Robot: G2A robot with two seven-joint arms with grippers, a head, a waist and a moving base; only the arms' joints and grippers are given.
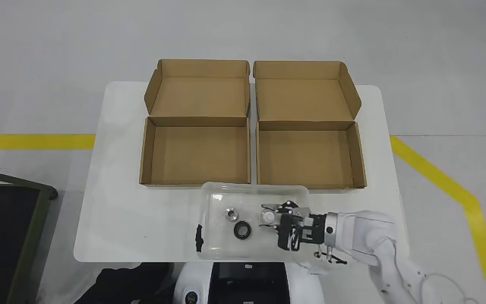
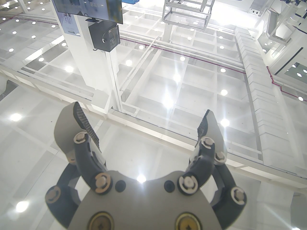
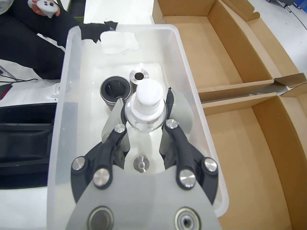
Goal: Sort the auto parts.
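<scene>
– Noting the right gripper (image 3: 145,101) first: where did it sit?
– Above the clear bin (image 3: 189,77). Its jaws had closed partway onto a white part (image 3: 148,93), pinching the part's clear collar from both sides. The white cap stood up past the jaw tips.
– Other parts near it?
– A black ring (image 3: 115,92) stood just ahead of the gripper, off to one side and below the held part. A metal sleeve (image 3: 138,75) with a dark bore stood just beyond that, near the ring; whether they touched, could not tell. A small metal fitting (image 3: 141,163) lay on the bin floor, back under the gripper's palm.
– And the boxes?
– One cardboard box (image 1: 196,154) and a second box (image 1: 304,158), both open, stood side by side on the white counter (image 1: 114,152), off to the gripper's side past the bin wall.
– Left gripper?
– The left gripper (image 2: 142,108) was spread wide, holding nothing, and aimed up at the ceiling (image 2: 182,82).
</scene>
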